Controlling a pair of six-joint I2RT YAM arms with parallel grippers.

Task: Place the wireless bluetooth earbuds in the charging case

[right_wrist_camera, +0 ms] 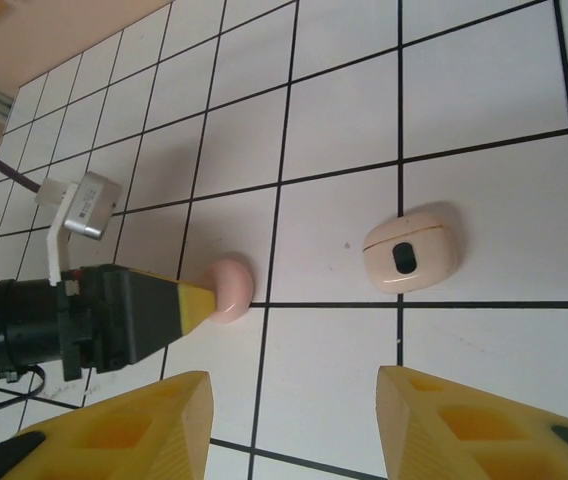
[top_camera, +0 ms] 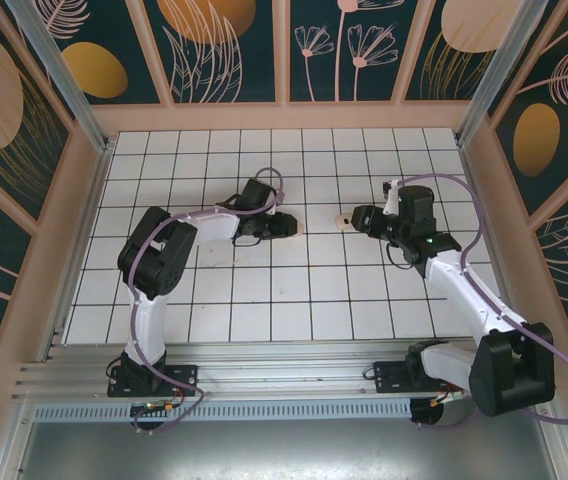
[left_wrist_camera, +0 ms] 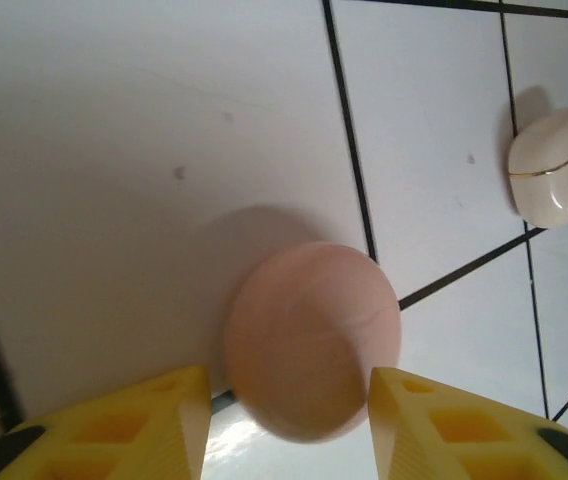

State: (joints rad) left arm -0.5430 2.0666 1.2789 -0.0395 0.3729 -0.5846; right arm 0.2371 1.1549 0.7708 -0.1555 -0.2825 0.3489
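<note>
The charging case is a cream rounded pod lying closed on the white grid table. My left gripper is open, with its yellow fingers on either side of the near half of a small round pale pink dome and a thin gap on the left. From the right wrist view, one left finger reaches the dome. My right gripper is open and empty, just short of the case. The earbuds are out of view.
The cream rounded case with a seam and a dark oval patch lies about one square right of the pink dome, also seen from the left wrist. In the top view it sits just ahead of my right gripper.
</note>
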